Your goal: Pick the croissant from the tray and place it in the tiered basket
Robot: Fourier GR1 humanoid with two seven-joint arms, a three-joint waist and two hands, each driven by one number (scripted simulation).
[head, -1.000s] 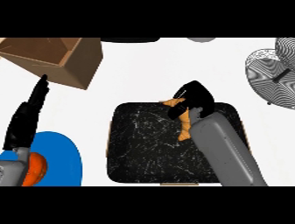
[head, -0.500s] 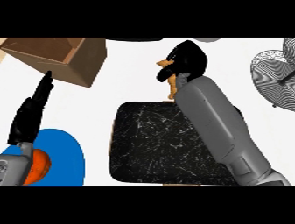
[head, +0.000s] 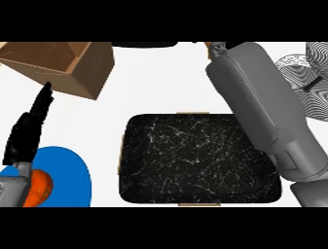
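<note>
The black tray (head: 195,160) lies in the middle of the white counter with nothing on it. My right forearm (head: 263,107) stretches over the tray's right side to the picture's top edge. Only a black bit of my right hand (head: 232,45) shows there. A thin brown sliver of the croissant (head: 208,45) sticks out just left of it, held up off the counter. The wire tiered basket (head: 317,73) stands at the top right, close to the right of the forearm. My left hand (head: 28,131) rests open at the left, fingers straight and pointing up.
A brown cardboard box (head: 59,63) stands at the top left, just beyond my left fingertips. A blue plate (head: 69,180) with an orange thing (head: 38,188) on it sits at the lower left. A dark object (head: 145,44) shows at the top edge.
My right hand has lifted the croissant off the tray and carried it up and away toward the top edge, nearer the basket. The left hand has barely moved.
</note>
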